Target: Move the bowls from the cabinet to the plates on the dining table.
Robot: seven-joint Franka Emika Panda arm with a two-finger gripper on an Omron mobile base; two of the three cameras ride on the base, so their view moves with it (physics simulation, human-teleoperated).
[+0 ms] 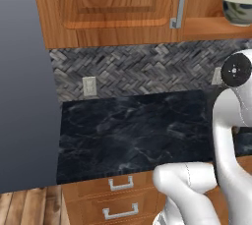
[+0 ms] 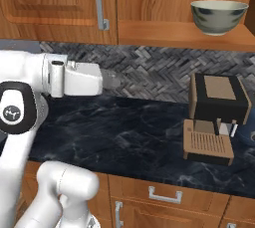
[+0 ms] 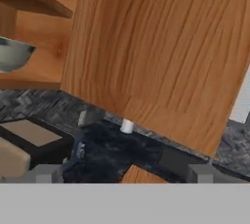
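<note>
Robot arm (image 1: 224,135): nearest the base cameras; its white links rise from the lower right of the left base view and the lower left of the right base view, with the forearm reaching level across the dark table toward the wall.
Cabinet (image 2: 60,3): orange-brown wood, hung on the wall above the herringbone backsplash (image 1: 142,67); a shut raised-panel door with a grey bar handle (image 2: 101,0) sits left of an open compartment, and in the hand view a broad door panel (image 3: 161,56) stands close in front of the camera.
Table (image 1: 133,133): black marble top with pale veins, running along the wall over drawer fronts with small grey handles.
Coffee machine (image 2: 215,117): black and tan, standing on the table at the right, below the open shelf.
Bowl (image 2: 219,16): pale glaze with dark mottling, upright on the wooden shelf of the open compartment, above the coffee machine; also at the left edge of the hand view, on the shelf.
Tool (image 3: 119,173): fingers spread wide apart, nothing between them, well apart from the bowl.
Wall outlet (image 1: 89,86): set in the backsplash at the left.
</note>
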